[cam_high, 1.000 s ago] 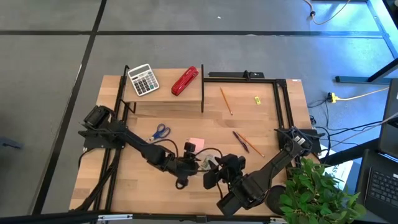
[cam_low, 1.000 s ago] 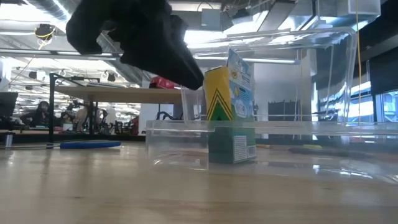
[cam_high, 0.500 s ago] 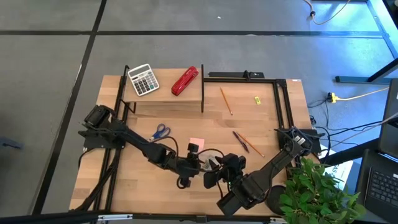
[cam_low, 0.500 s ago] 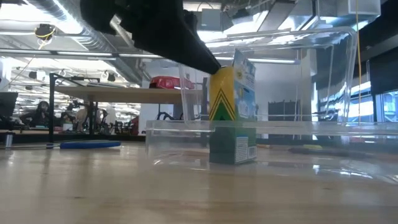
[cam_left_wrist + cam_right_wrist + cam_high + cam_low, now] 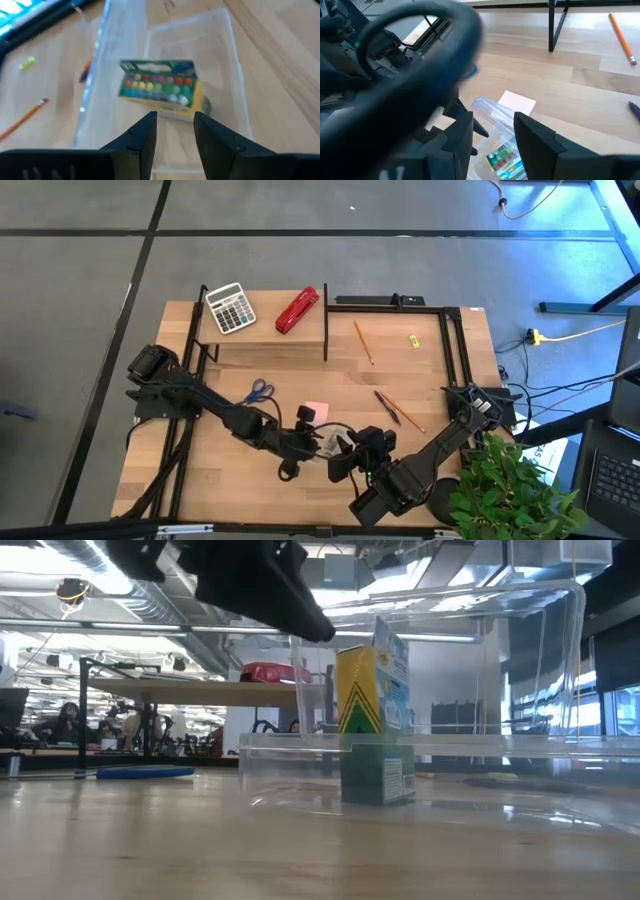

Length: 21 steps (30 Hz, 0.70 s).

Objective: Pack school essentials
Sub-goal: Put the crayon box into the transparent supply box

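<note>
A yellow-green crayon box (image 5: 375, 725) stands upright on its short end on the floor of a clear plastic container (image 5: 235, 75) near the table's near edge. My left gripper (image 5: 175, 116) is open; it hovers above and left of the box top (image 5: 270, 590), touching nothing. My right gripper (image 5: 492, 120) is open above the container's right side. Out on the table lie blue-handled scissors (image 5: 258, 391), a pink sticky pad (image 5: 316, 409), orange pencils (image 5: 362, 341), a dark pen (image 5: 387, 407) and a small yellow piece (image 5: 413, 340).
A raised wooden shelf on black legs (image 5: 265, 330) at the far left carries a calculator (image 5: 231, 308) and a red stapler (image 5: 297, 310). A black frame (image 5: 450, 340) runs along the far and right sides. A plant (image 5: 510, 490) crowds the near right corner.
My left gripper reached the top of the crayon box, then came off it, rising. The box has stayed upright in the container, nudged slightly.
</note>
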Each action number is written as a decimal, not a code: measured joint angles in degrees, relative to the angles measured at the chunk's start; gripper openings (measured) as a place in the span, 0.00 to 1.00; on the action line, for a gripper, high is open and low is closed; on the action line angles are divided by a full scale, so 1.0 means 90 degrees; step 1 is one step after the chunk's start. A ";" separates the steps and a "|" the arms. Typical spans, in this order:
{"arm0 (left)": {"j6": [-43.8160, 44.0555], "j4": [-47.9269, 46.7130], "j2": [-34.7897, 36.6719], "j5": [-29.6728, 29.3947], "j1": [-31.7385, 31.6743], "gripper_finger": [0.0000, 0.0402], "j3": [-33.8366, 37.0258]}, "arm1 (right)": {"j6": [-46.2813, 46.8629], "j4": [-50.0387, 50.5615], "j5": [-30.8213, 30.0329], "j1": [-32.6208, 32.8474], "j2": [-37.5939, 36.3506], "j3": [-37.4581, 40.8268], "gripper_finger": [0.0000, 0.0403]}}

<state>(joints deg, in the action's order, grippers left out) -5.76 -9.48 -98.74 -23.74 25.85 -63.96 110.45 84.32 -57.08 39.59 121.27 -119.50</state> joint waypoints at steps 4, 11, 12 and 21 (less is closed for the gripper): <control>0.0240 -0.0126 -0.0060 0.0089 0.0012 0.31 0.0002 | -0.0016 0.0001 0.0012 0.0000 0.0000 0.0000 0.36; 0.0253 -0.0039 -0.0400 0.0056 0.0005 0.31 0.0002 | -0.0010 0.0040 0.0013 0.0002 0.0000 0.0000 0.36; 0.0253 -0.0025 -0.0431 0.0015 0.0008 0.31 0.0002 | -0.0010 0.0040 0.0005 0.0002 0.0000 0.0000 0.36; 0.0289 0.0024 -0.0457 -0.0124 -0.0162 0.31 0.0002 | -0.0889 0.0055 0.0746 0.0002 0.0000 0.0000 0.36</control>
<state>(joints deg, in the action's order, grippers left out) -3.16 -9.26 -102.85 -24.86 24.38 -63.94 102.45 84.82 -50.37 39.62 121.27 -119.50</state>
